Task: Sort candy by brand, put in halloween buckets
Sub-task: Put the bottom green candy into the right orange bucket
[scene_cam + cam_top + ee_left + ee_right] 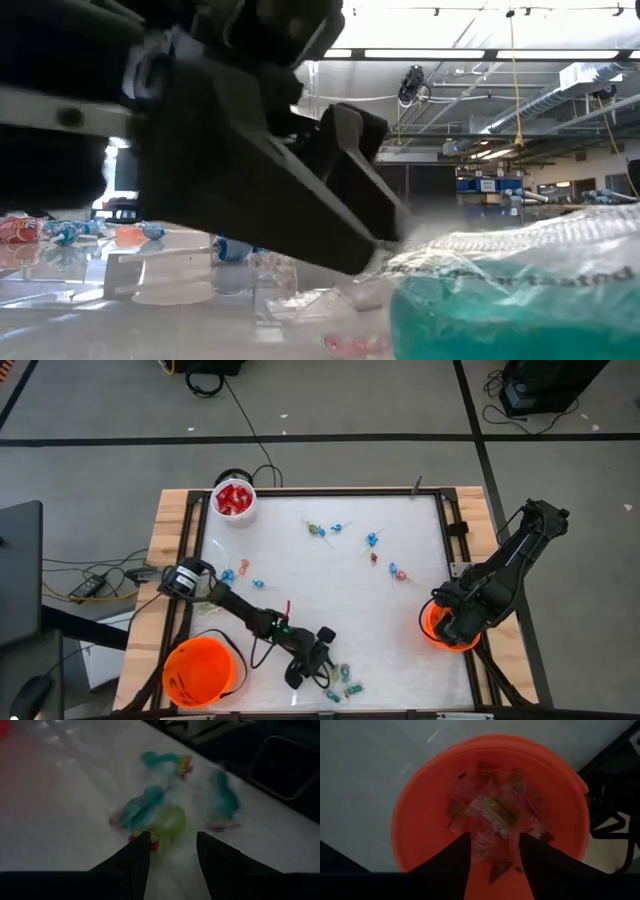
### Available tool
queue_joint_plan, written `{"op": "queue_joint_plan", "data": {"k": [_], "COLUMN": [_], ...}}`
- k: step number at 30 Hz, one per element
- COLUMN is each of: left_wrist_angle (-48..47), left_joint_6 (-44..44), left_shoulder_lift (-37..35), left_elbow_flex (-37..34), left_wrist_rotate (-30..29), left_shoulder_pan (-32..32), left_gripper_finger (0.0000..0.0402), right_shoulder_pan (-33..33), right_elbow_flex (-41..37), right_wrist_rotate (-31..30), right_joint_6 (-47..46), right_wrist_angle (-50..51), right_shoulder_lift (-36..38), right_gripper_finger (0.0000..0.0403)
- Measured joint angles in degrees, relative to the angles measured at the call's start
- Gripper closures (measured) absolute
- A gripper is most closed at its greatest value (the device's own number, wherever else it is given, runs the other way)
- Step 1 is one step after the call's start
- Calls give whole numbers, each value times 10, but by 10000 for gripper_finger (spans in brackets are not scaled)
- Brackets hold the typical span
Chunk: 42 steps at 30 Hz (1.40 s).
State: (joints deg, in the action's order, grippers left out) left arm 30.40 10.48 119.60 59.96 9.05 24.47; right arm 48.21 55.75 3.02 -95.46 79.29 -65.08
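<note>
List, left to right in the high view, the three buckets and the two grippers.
orange bucket by the left arm → white bucket of red candy → left gripper, open by teal candies → right gripper, open above the second orange bucket.

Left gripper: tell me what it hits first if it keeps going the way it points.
Probably the green wrapped candy just past the left gripper, whose jaws stand open around the line to it. Teal-wrapped pieces lie beside it; depth is unclear, so the tabletop might come first.

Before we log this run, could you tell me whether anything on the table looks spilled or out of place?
Nothing stands out. Loose candy lies scattered on the table awaiting sorting, and all three buckets stand upright: white bucket, orange buckets and.
</note>
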Motion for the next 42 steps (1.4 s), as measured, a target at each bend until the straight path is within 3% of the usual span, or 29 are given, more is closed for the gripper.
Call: {"op": "queue_joint_plan", "data": {"k": [6,12,15,19,23,26,35,42], "left_wrist_angle": [5,7,10,44,114,169,243,262], "left_joint_6": [-17,-25,-40,-68,-95,-118,-212,-243], "left_shoulder_lift": [1,1,1,0,-1,-2,-2,-2], "left_elbow_flex": [0,0,0,0,0,0,0,0], "left_wrist_rotate": [-45,-42,-51,-114,-172,-184,-155,-124], "left_shoulder_pan": [-11,-19,-23,-31,-43,-55,-79,-85], "left_gripper_finger": [268,387,391,397,397,398,398,399], "right_shoulder_pan": [0,0,0,0,0,0,-15,-37], "right_elbow_flex": [0,0,0,0,0,-5,-8,-9], "right_wrist_rotate": [0,-22,-54,-122,-253,-342,-374,-425], "right_joint_6": [0,0,-9,1,110,203,540,621], "right_wrist_angle": [-11,-17,-27,-85,-183,-282,-487,-534], "right_shoulder_lift": [0,0,0,-4,-17,-38,-148,-189], "right_gripper_finger": [224,224,225,225,225,224,224,225]}}
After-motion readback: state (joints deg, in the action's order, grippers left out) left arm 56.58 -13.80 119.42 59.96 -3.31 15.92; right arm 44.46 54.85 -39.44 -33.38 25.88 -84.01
